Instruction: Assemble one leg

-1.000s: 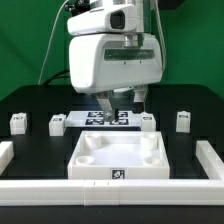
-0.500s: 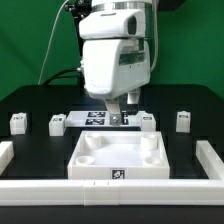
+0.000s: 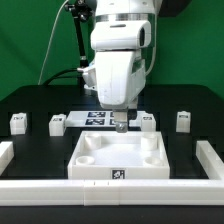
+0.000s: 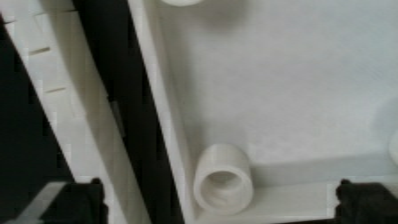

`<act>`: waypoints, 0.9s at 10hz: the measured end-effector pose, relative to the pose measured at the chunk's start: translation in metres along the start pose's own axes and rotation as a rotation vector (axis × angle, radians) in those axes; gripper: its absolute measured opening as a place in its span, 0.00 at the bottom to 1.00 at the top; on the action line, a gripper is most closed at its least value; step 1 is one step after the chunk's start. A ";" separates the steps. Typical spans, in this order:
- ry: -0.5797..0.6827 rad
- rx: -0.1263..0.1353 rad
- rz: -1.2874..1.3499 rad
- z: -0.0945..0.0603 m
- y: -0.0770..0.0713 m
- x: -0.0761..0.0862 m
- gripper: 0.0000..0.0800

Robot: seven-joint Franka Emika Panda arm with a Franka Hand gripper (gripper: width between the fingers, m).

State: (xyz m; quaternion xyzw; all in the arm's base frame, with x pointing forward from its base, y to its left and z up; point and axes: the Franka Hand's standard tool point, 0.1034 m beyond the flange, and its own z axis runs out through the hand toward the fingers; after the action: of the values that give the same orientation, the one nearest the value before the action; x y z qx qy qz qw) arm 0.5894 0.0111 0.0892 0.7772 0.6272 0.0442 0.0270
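Note:
Four small white legs with marker tags stand in a row behind the tray: two at the exterior view's left (image 3: 17, 122) (image 3: 56, 123) and two at its right (image 3: 147, 121) (image 3: 182, 120). My gripper (image 3: 120, 125) hangs over the back edge of the large white tray (image 3: 90, 168), between the marker board and the third leg. In the wrist view the gripper (image 4: 222, 203) is open and empty, its dark fingertips (image 4: 79, 200) wide apart, with one of the tray's corner sockets (image 4: 222, 180) between them. No leg shows in the wrist view.
The marker board (image 3: 92, 117) lies behind the tray, partly hidden by the arm. White rails stand along the table's front (image 3: 110, 193), left (image 3: 5, 152) and right (image 3: 212, 155). In the wrist view a white strip (image 4: 45, 90) runs beside the tray floor (image 4: 285, 100) across a dark gap.
The arm has swung toward the exterior view's right and turned, and the gripper has come from above the marker board to the tray's back edge. The legs and tray have not moved.

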 end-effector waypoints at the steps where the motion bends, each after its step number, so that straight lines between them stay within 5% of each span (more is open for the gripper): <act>1: 0.000 0.003 -0.117 0.001 -0.002 -0.006 0.81; 4: -0.030 0.083 -0.221 0.002 -0.028 -0.011 0.81; 9: -0.029 0.073 -0.208 0.001 -0.033 -0.017 0.81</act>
State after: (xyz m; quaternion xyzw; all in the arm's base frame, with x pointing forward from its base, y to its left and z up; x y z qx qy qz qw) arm 0.5535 0.0014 0.0841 0.7091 0.7050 0.0070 0.0124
